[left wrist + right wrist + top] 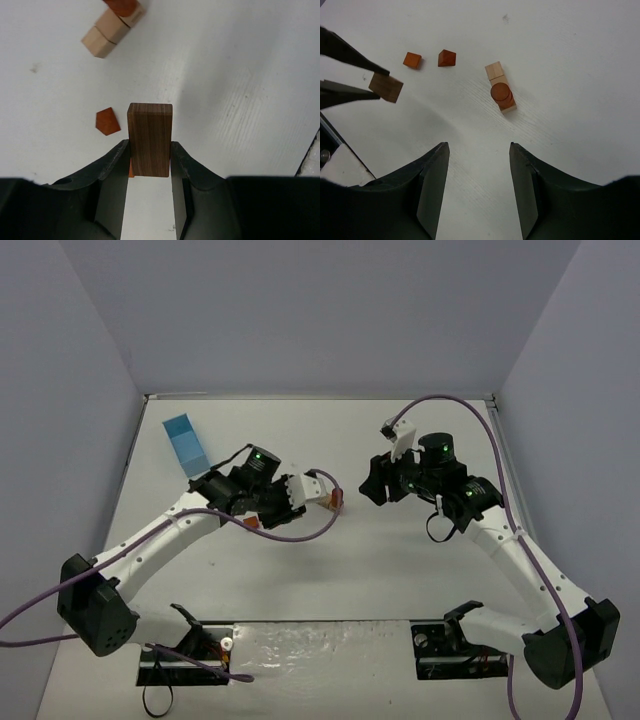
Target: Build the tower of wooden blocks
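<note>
Left wrist view: pinching the dark brown block (149, 125) between the two black fingers (112, 165) of the left gripper (150, 150), clamping its lower half from both sides and leaving its upper end sticking out past the tips, over the white table (240, 75). Peeking out at the block's lower left edge, just beside one finger, a sliver of orange, too hidden for telling what. Lying near the block but apart from it, a small orange piece (108, 121). Lying farther off at the top edge, a short row of light tan blocks (102, 37) touching end to end, carrying a reddish-brown cylinder (120, 5) cut off by the frame. Right wrist view: hanging above the table with the right gripper (479, 165) spread wide and gripping nothing. Sitting beyond its tips, the same tan row with the cylinder standing upright on top. Lying to the left of the row, well apart from it, an orange cube (412, 60) and a reddish-brown wedge (447, 58) near each other, not touching. Showing at the left edge, the dark brown block caught between the other arm's thin fingertips; not possible telling whether touching the table. Top external view: reaching inward with both arms, grippers facing each other near the middle of the table, apart. Lying at the far left, well away from the blocks, a light-blue box (185, 443).
</note>
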`<action>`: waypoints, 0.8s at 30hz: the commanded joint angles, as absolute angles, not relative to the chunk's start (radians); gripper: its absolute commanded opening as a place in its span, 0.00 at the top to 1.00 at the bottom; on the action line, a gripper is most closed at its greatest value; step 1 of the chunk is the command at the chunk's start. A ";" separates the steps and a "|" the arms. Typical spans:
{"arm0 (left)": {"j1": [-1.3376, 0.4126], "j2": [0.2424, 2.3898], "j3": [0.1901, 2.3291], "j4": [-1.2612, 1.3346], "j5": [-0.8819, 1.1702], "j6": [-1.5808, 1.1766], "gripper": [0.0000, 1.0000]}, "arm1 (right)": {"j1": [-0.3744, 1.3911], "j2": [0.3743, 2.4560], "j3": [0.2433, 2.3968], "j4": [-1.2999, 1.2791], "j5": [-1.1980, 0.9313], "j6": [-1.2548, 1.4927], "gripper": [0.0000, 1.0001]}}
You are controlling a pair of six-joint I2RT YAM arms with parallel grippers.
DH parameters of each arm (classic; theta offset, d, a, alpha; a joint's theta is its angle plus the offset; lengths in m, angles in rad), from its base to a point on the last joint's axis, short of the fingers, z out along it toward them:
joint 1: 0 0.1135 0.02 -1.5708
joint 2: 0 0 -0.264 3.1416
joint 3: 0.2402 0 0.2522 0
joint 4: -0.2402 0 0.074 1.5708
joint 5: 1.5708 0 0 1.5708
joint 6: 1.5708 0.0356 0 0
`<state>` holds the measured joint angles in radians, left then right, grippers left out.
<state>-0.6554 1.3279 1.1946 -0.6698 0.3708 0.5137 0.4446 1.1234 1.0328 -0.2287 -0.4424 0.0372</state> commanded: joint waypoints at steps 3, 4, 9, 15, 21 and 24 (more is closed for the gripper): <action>-0.835 1.373 1.113 -0.601 0.236 0.552 0.95 | 0.436 1.078 1.037 -0.212 -0.423 0.035 0.52; -0.854 1.382 1.092 -0.563 0.220 0.540 0.95 | 0.436 1.075 1.034 -0.213 -0.419 0.035 0.52; -0.894 1.425 0.996 -0.360 0.212 0.508 0.87 | 0.436 1.054 1.014 -0.227 -0.393 0.026 0.51; -0.919 1.532 0.977 -0.266 0.215 0.512 0.72 | 0.436 1.035 0.984 -0.242 -0.395 0.025 0.49; -0.943 1.623 0.971 -0.208 0.218 0.499 0.58 | 0.436 1.027 0.991 -0.284 -0.384 0.002 0.48; -0.948 1.611 0.956 -0.191 0.213 0.484 0.55 | 0.436 1.037 1.006 -0.311 -0.378 -0.035 0.46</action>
